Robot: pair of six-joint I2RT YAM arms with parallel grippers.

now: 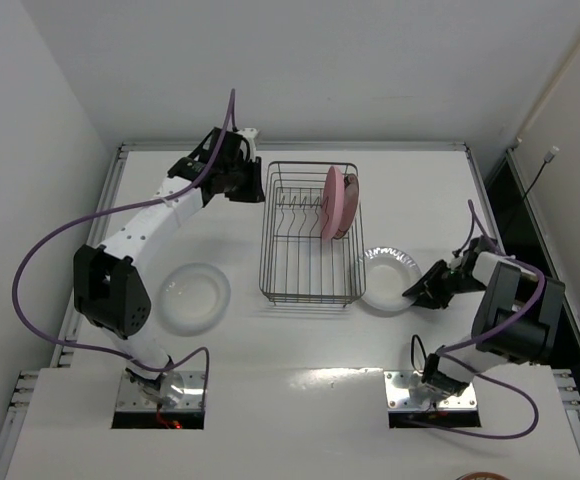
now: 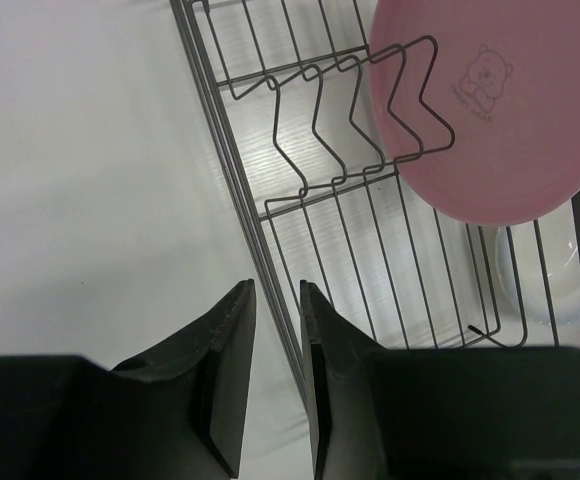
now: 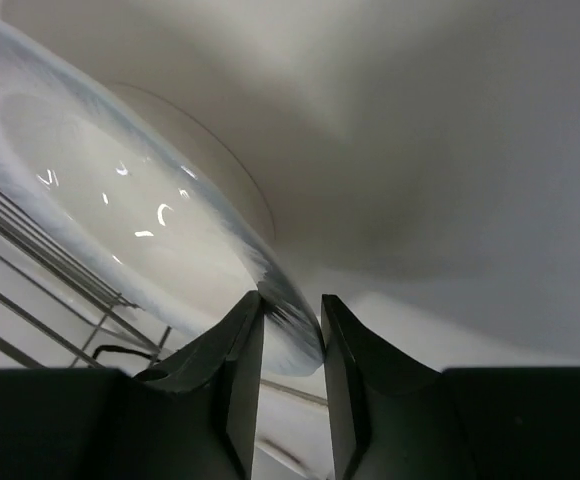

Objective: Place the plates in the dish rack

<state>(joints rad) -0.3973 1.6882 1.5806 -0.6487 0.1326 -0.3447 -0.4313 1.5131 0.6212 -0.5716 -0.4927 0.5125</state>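
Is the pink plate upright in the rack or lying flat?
Upright: the pink plate stands on edge in the rack, showing only as a narrow sliver from above.

pink plate (image 2: 530, 150), faint bear emblem (image 2: 487, 72), tiny lettering beneath too small to read

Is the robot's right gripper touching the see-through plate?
Touching. The right wrist view shows the rim of the see-through plate pinched between the two fingers of the right gripper, with no gap on either side.
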